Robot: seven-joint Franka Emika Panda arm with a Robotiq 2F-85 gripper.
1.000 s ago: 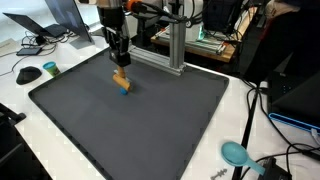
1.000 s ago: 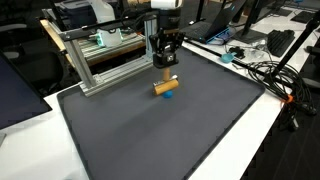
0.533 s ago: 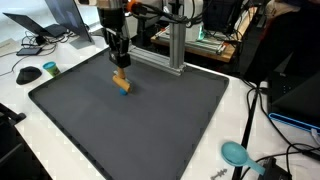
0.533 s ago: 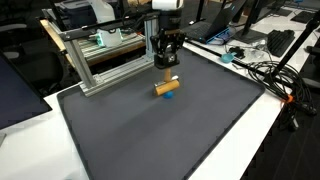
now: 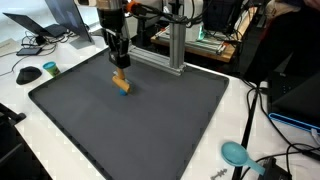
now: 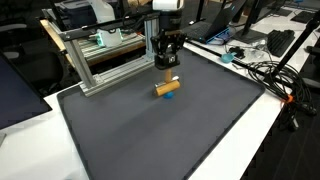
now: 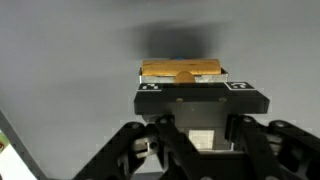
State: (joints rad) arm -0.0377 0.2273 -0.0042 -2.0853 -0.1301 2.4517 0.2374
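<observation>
My gripper (image 5: 118, 62) (image 6: 166, 66) hangs over the far part of the dark grey mat (image 5: 150, 125) (image 6: 170, 130) and is shut on a wooden block (image 5: 121, 79) (image 6: 162, 88). The block sticks out below the fingers, with a blue piece (image 5: 125, 90) (image 6: 171, 95) at its lower end, close to the mat. Whether it touches the mat I cannot tell. In the wrist view the wooden block (image 7: 182, 71) shows just beyond the black jaw bar of the gripper (image 7: 184, 84), with its shadow on the mat ahead.
An aluminium frame (image 5: 176, 48) (image 6: 100, 62) stands at the mat's back edge, close to the gripper. A black mouse (image 5: 28, 73) and a small teal object (image 5: 50, 68) lie on the white table. A teal scoop (image 5: 234, 153) and cables (image 6: 268, 72) sit beyond the mat.
</observation>
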